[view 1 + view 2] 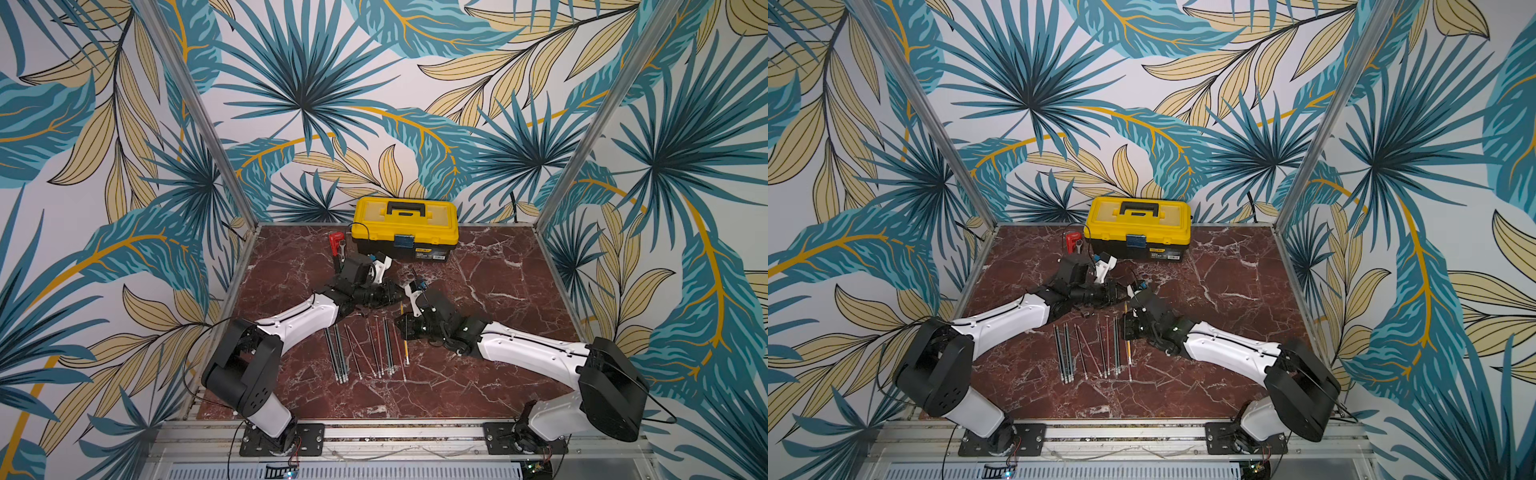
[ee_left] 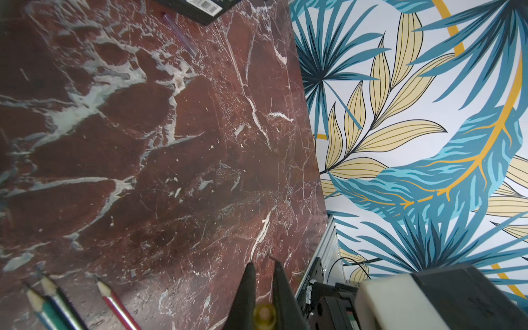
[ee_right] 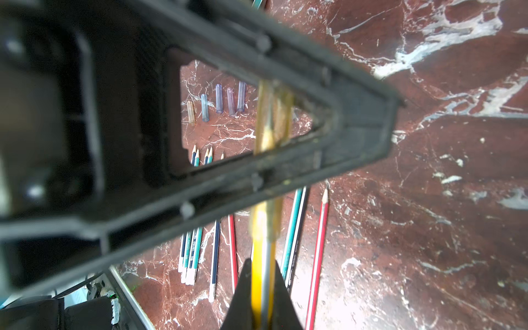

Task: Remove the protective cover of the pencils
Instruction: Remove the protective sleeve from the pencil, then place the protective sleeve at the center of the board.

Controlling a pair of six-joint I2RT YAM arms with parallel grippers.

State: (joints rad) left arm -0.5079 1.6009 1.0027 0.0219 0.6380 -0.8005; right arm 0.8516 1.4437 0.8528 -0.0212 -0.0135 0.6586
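Pencils (image 1: 336,355) lie side by side on the marble table (image 1: 505,377), toward 6 o'clock from its middle, with their sharpened tips pointing to 12 o'clock and their eraser ends to 6. Most are dark green or red.

The yellow pencil (image 3: 258,228) is at the 3 o'clock end of the row and is held off the surface between the two arms. The right gripper (image 3: 264,283) comes in from 4 o'clock, and its fingers are closed tight on the pencil's shaft. The left gripper (image 2: 263,267) comes in from 8 o'clock, with its fingers pinched together on the protective cover (image 3: 271,114). This cover is a pale yellowish translucent sleeve that sits over the yellow pencil's tip (the point shows through it in the right wrist view).

Five loose caps (image 3: 219,98) lie in a short row on the marble just beyond the tips of the resting pencils. They are apart from the pencils and are faintly tinted amber, blue and violet.

A yellow toolbox (image 1: 405,228) stands shut at 12 o'clock against the back edge. A red tool (image 1: 336,240) lies just beside it at about 11 o'clock.
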